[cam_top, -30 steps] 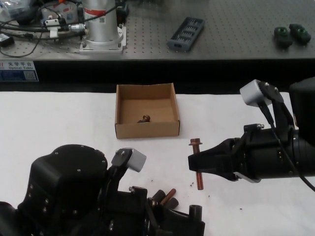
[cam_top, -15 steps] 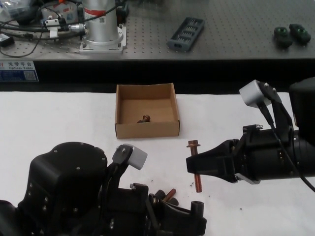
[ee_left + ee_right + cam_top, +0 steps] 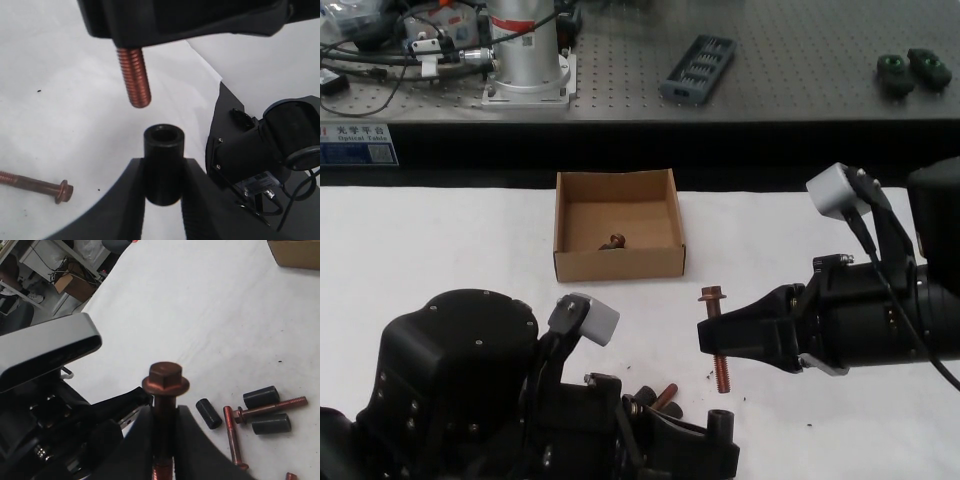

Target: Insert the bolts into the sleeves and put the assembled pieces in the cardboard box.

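Surface: white sheet covers the bench.
Box: cardboard box at frame centre, a small copper piece inside.
Right: right gripper clamps an upright bolt, right of centre.
Left: left gripper pinches an upright sleeve just below the bolt's tip, apart.
Loose: spare bolts and spare sleeves lie on the sheet.

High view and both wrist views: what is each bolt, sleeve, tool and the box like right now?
Right tool: shut on the held bolt.
Held bolt: upright, head up, tip above the held sleeve, not in yet.
Left tool: shut on the held sleeve.
Held sleeve: upright, hole empty.
Cardboard box: open.
Small piece: lying inside the box.
Loose bolts: lying flat.
Loose sleeves: lying on their sides.
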You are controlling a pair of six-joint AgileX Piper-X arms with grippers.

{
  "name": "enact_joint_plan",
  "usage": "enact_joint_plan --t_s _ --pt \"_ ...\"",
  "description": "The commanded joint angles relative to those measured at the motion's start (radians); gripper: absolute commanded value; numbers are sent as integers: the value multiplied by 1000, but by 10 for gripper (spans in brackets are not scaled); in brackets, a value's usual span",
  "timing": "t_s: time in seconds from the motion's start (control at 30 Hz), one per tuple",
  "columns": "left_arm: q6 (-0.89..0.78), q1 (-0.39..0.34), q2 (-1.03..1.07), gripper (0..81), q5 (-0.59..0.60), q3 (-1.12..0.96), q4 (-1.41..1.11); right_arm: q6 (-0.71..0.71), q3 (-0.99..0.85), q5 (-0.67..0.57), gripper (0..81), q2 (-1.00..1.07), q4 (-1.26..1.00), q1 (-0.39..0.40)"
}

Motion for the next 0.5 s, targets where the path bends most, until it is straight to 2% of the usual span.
enact_joint_plan --t_s 0.0,0.47 --pt "-12 -6 3 59 -34 -12 -8 -8 -2 -25 18 -14 2 -1" --pt "-47 -6 3 59 -72 -12 -8 -8 -2 -27 18 -14 9 -1"
